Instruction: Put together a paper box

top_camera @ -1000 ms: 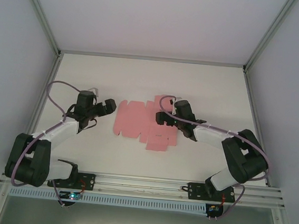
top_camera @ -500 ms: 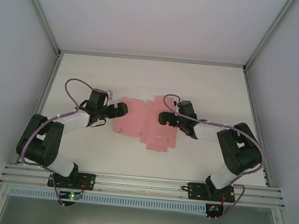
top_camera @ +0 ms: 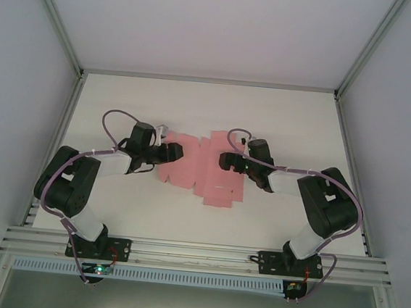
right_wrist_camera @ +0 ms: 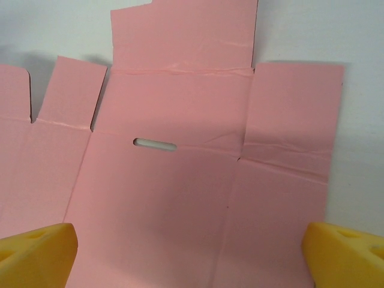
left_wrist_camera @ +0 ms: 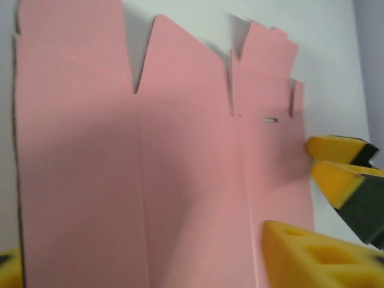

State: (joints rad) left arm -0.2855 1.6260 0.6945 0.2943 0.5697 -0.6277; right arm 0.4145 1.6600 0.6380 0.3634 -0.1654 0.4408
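While the flat paper box point(top_camera: 192, 169) lies mid-worktop point(top_camera: 195, 109), the left gripper point(top_camera: 173, 151) straddles its left edge, jaws half-spread, and the right gripper point(top_camera: 225, 160) hangs wide over it. A careless pinch could crease or drag the thin card.

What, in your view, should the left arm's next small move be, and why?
Probably close the left gripper on the left edge of the paper box and fold that panel up: it lies flat, unfolded, that gripper at its edge, the open right gripper over its right part.
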